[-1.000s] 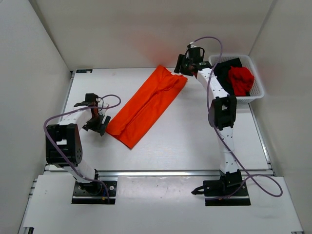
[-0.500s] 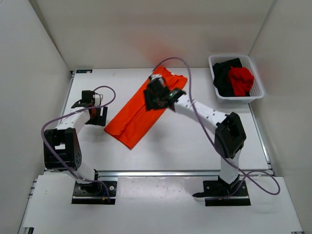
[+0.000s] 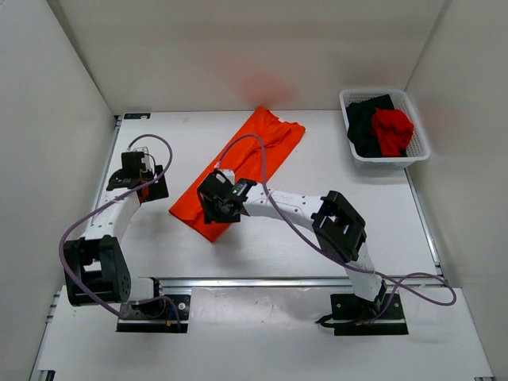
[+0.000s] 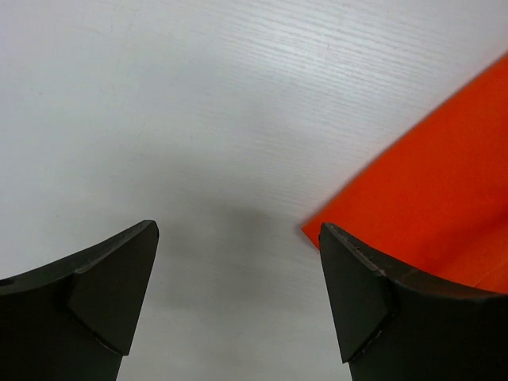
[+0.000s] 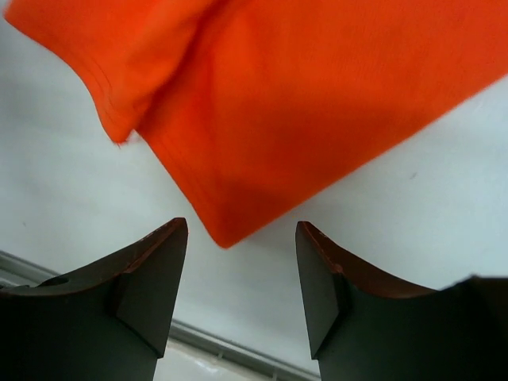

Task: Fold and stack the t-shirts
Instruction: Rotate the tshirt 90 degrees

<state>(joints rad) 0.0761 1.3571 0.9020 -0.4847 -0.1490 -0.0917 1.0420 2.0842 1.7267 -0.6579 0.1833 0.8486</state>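
At the near edge: both arm bases sit at 6 o'clock of the table (image 3: pixel 333 171), the left arm reaching toward 11 o'clock and the right arm stretching across toward 9 o'clock.
Right gripper (image 3: pixel 216 208): poised above the near corner of the orange t-shirt (image 3: pixel 254 155); its claw is partly spread and pinches nothing.
Right wrist view: the right gripper (image 5: pixel 240 230) has its two dark fingers (image 5: pixel 155 274) apart, and the pointed corner of the orange t-shirt (image 5: pixel 302 95) shows between them, with a folded hem edge toward 10 o'clock.
Left gripper (image 3: pixel 151 186): over bare table at 9 o'clock of the shirt's near end, claw spread wide and empty.
Left wrist view: the left gripper (image 4: pixel 238 230) frames white tabletop, and an edge of the orange t-shirt (image 4: pixel 444 175) comes in from 3 o'clock, just beside the right-hand finger.
Orange t-shirt: folded into a long strip, lying flat mid-table on a diagonal from 7 o'clock to 1 o'clock.
Basket (image 3: pixel 422 135): white mesh, at the table's far corner, 2 o'clock.
Basket contents: the black t-shirt (image 3: pixel 363 127) is crumpled on the 9 o'clock side, and the red t-shirt (image 3: pixel 393 129) is bunched on the 3 o'clock side, touching the black one.
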